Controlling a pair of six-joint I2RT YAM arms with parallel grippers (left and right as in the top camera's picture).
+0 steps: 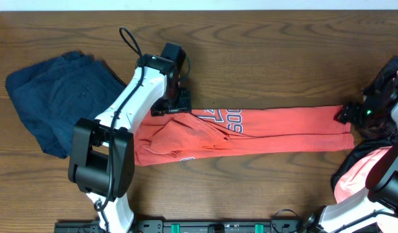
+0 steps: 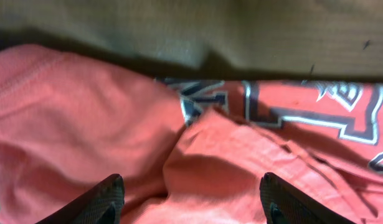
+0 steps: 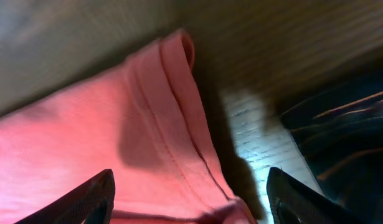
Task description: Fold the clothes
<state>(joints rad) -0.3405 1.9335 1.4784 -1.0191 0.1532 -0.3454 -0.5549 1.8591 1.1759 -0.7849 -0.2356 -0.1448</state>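
Observation:
An orange-red T-shirt (image 1: pixel 276 128) with navy and white lettering lies folded into a long strip across the table's middle. Its left end is bunched (image 1: pixel 176 139). My left gripper (image 1: pixel 174 103) is open just above that bunched end; in the left wrist view its fingers (image 2: pixel 191 199) straddle a raised fold of the cloth (image 2: pixel 210 162). My right gripper (image 1: pixel 346 115) is open over the strip's right end; in the right wrist view its fingers (image 3: pixel 188 199) span the hemmed edge (image 3: pixel 172 118). Neither holds the cloth.
A folded dark blue garment (image 1: pixel 59 97) lies at the left. A heap of dark and pink clothes (image 1: pixel 373 155) sits at the right edge, close to my right arm. Bare wooden table (image 1: pixel 270 58) lies behind the shirt.

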